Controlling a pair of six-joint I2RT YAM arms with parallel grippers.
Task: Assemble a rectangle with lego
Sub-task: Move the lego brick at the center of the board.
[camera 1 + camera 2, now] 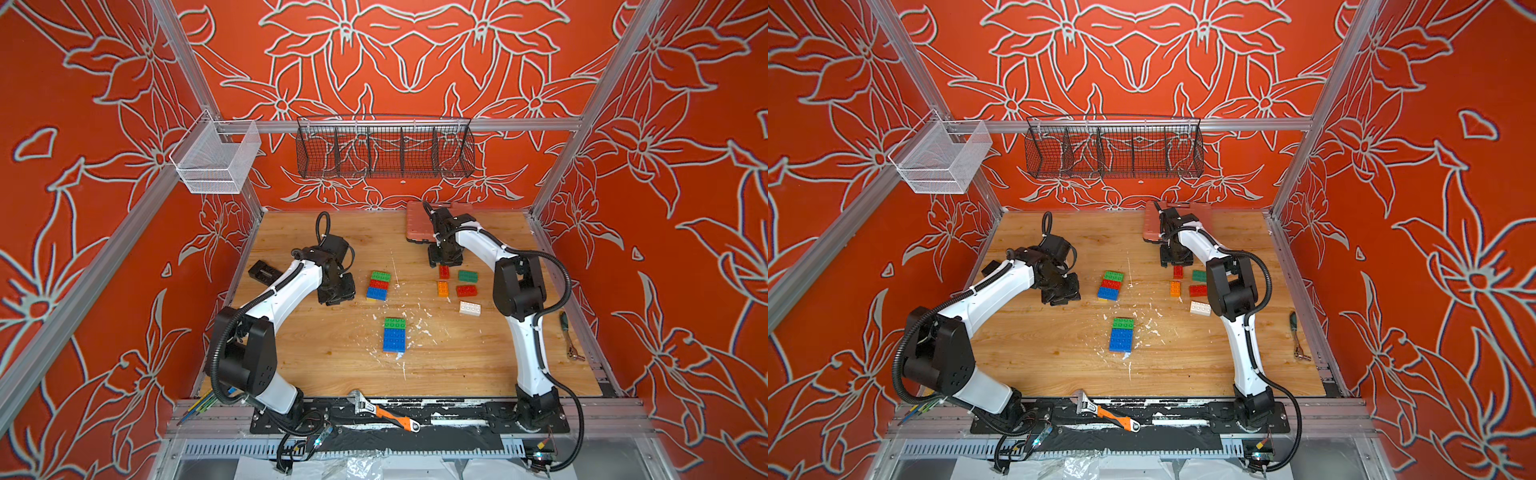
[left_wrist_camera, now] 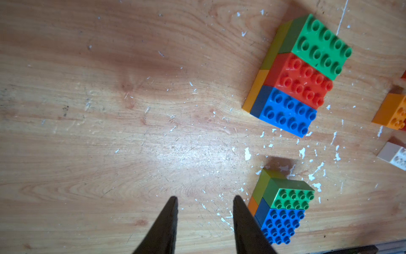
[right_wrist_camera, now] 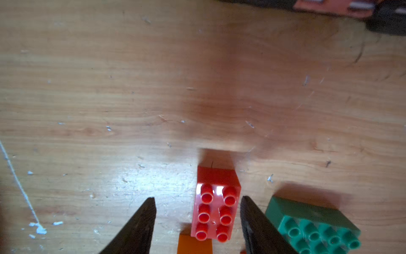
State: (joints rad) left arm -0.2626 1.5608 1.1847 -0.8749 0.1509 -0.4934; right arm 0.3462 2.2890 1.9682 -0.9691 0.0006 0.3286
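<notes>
Two stacks of lego stand mid-table. One has green, red and blue bricks on a lime and orange layer. The other is green over blue. My left gripper hovers open and empty to the left of them. Loose bricks lie to the right: short red, dark green, orange, red, white. My right gripper is open. The short red brick lies between its fingers, close to one and apart from the other.
A salmon ribbed tool case sits at the back behind the right arm. A black block lies at the left edge. A ratchet tool is at the right edge and an orange-handled wrench on the front rail. Wire baskets hang above.
</notes>
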